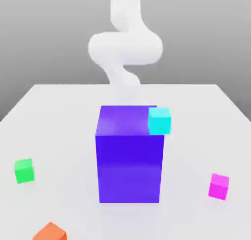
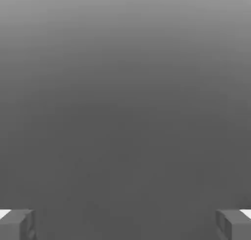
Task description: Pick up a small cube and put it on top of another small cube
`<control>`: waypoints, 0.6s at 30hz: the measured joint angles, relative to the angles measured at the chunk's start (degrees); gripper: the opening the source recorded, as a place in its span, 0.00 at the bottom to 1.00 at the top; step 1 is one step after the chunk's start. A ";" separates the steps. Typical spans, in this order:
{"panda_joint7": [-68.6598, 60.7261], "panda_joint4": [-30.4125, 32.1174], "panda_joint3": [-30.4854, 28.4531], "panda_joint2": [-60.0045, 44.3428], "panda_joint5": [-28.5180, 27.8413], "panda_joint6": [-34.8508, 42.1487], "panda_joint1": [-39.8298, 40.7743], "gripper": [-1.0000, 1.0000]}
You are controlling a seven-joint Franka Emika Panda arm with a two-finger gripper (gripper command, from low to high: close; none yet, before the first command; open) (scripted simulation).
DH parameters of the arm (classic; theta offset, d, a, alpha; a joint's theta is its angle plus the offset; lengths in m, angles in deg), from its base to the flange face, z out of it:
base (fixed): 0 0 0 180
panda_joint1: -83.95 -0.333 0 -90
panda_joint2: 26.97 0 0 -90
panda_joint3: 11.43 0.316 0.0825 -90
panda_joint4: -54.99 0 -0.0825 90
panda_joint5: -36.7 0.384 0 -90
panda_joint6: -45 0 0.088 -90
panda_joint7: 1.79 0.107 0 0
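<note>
The small magenta cube (image 1: 218, 186) rests on the white table near the front, at the exterior view's right. The small green cube (image 1: 24, 171) lies on the table at the exterior view's left, at about the same depth. The two cubes are far apart, with the big purple-blue block (image 1: 129, 160) between them. My white arm (image 1: 125, 48) rises behind that block, well away from both cubes. In the hand view my gripper (image 2: 125, 225) is open, its grey fingertips (image 2: 17, 224) spread wide with nothing between them against a plain grey background.
A cyan cube (image 1: 159, 121) sits at the big block's top front corner, toward the exterior view's right. An orange cube (image 1: 50, 232) lies at the table's front edge, toward the exterior view's left. The white table (image 1: 196, 116) stretches wide on both sides of the block.
</note>
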 joint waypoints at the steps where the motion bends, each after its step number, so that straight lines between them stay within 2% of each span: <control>1: -1.74 0.61 -0.39 -1.93 0.99 -0.89 -1.63 0.50; 9: -14.15 5.06 -1.60 -16.37 7.68 -7.39 -12.90 0.50; 18: -25.48 10.07 1.80 -32.18 11.68 -14.85 -21.54 0.50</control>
